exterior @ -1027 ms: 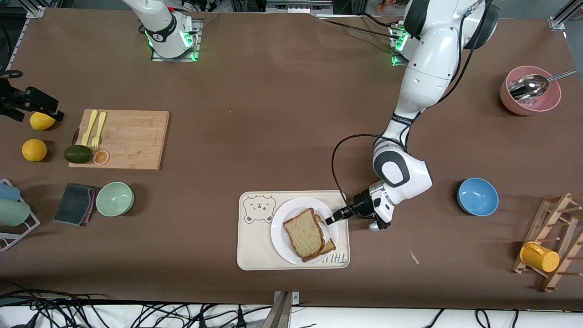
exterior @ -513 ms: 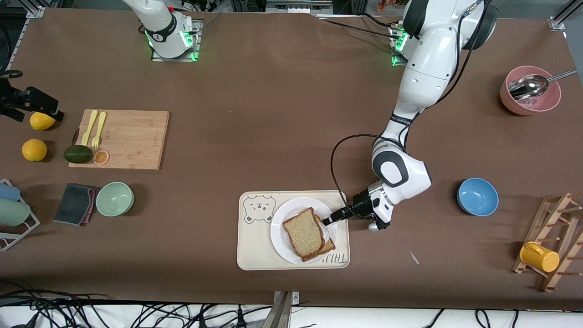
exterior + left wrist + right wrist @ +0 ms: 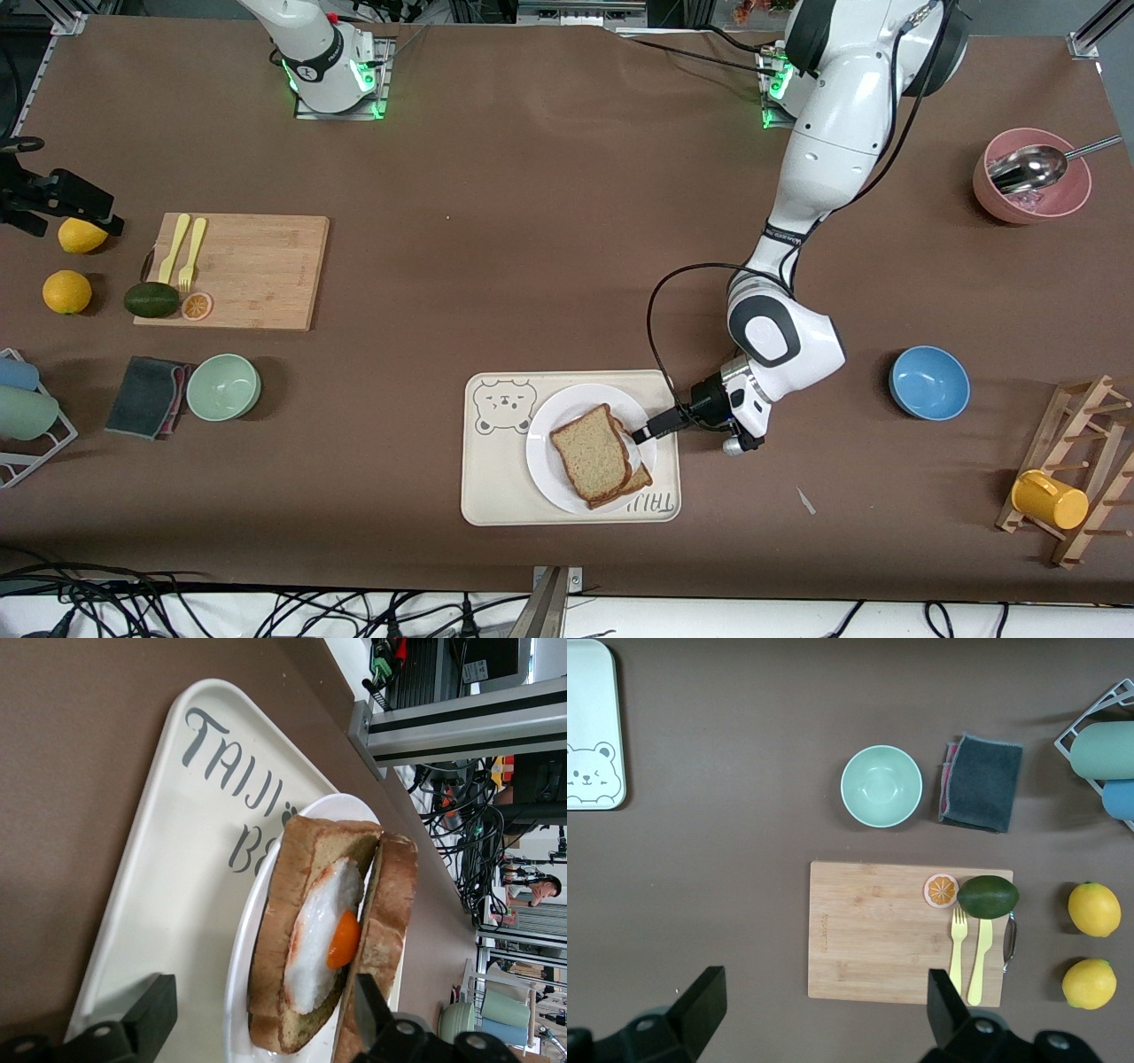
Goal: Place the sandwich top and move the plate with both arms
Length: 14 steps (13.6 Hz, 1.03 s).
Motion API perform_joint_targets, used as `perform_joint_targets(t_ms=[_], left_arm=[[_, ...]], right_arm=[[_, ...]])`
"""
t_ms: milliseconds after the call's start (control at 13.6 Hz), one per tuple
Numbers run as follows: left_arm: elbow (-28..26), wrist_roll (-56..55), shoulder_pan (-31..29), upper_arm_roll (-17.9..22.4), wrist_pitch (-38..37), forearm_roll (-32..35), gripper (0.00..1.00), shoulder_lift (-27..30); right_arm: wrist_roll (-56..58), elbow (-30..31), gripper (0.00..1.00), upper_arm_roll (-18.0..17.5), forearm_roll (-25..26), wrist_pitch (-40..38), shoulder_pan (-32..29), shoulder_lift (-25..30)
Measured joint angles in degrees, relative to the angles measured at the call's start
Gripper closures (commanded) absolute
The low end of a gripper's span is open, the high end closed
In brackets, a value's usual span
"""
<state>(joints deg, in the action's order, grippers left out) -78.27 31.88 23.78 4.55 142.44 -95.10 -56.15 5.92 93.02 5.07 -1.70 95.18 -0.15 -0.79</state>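
On the cream rectangular bear-printed tray [image 3: 496, 478], near the front-camera edge of the brown table [image 3: 549, 221], the round white plate [image 3: 542, 461] carries the sandwich: the plain light brown speckled bread slice [image 3: 592, 456] — the sandwich top — lies on the slice bearing the fried egg [image 3: 323, 943], shifted a little so the lower slice's crust shows past it. The left gripper [image 3: 640, 435] sits low at the plate's rim, on the side toward the left arm's end of the table, its black fingers [image 3: 149, 1020] spread wide with nothing between them; the left wrist view looks edge-on into the sandwich, egg white and orange yolk showing between the two slices. The right gripper [image 3: 819, 1014] waits high over the wooden cutting board [image 3: 908, 932], fingers apart and empty, with the mint-green bowl [image 3: 881, 786], the dark grey folded cloth [image 3: 980, 782], the avocado [image 3: 988, 896] and two lemons [image 3: 1093, 909] in its view below.
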Motion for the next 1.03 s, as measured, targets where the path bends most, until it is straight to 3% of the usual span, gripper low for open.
perform_joint_targets(t_ms=[147, 440, 807, 1027], left_arm=[[-0.01, -0.8, 0.01, 0.0, 0.01, 0.69, 0.02, 0.16], [-0.01, -10.5, -0.04, 0.03, 0.03, 10.9, 0.01, 1.43], [-1.06, -14.7, -0.11, 0.04, -0.91, 15.41, 0.0, 4.0], [-1.62, -19.27, -1.14, 0.08, -3.81, 24.89, 0.0, 6.65]], right_arm=[[0.0, 0.0, 0.0, 0.0, 0.0, 0.0, 0.0, 0.0], [0.0, 0.0, 0.0, 0.01, 0.0, 0.0, 0.0, 0.0], [0.0, 0.0, 0.0, 0.01, 0.0, 0.0, 0.0, 0.0], [0.0, 0.0, 0.0, 0.01, 0.0, 0.0, 0.0, 0.0]])
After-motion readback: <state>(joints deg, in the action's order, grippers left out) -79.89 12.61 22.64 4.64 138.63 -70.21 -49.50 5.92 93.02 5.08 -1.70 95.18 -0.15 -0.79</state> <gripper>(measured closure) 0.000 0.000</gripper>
